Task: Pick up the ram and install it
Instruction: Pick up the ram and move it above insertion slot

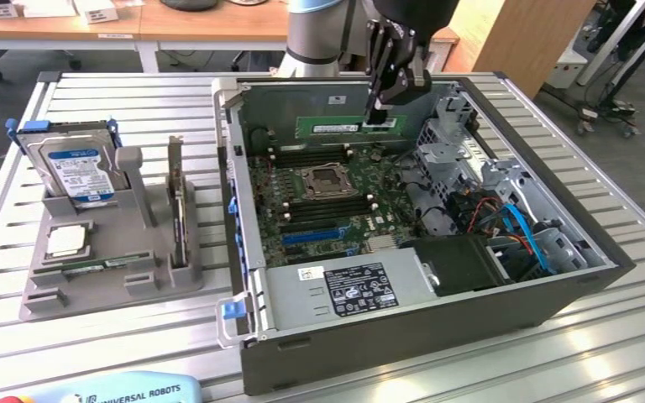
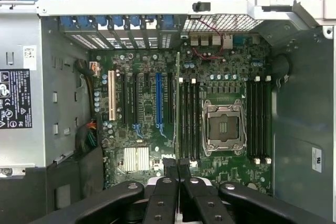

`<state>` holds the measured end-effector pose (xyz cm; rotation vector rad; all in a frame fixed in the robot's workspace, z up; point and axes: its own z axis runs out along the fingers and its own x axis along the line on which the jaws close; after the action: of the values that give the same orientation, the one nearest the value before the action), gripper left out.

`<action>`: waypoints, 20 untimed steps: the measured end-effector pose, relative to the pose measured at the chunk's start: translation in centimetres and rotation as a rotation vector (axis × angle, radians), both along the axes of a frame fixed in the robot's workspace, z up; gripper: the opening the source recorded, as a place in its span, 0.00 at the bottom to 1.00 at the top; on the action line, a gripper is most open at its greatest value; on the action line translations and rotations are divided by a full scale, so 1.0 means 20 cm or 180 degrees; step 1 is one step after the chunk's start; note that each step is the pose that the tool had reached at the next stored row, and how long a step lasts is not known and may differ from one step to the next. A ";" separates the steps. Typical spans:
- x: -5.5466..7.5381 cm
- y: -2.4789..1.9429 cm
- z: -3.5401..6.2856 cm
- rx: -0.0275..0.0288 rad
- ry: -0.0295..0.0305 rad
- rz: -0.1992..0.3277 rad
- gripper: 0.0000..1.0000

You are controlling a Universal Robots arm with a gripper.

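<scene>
My gripper hangs over the open computer case, near its far wall. It is shut on the ram, a narrow green stick with a white label that sticks out level toward the exterior view's left. In the wrist view the ram shows edge-on as a thin line running out from the black fingertips. It lies just beside the bank of black memory slots next to the bare CPU socket. A second bank of slots sits on the socket's other side.
A grey holder at the exterior view's left carries a hard drive with a blue label, an upright card and a CPU. Inside the case are the power supply, a drive cage and blue cables.
</scene>
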<state>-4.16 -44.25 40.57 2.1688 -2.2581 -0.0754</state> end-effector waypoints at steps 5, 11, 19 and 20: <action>0.01 0.004 -0.001 0.0000 0.0000 0.0000 0.11; 0.06 0.015 -0.004 0.0000 0.0000 0.0001 0.11; 0.10 0.020 -0.006 0.0000 0.0000 0.0004 0.11; 0.10 0.021 -0.006 0.0000 0.0000 0.0005 0.11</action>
<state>-2.15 -43.83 40.45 2.1704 -2.2566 -0.0753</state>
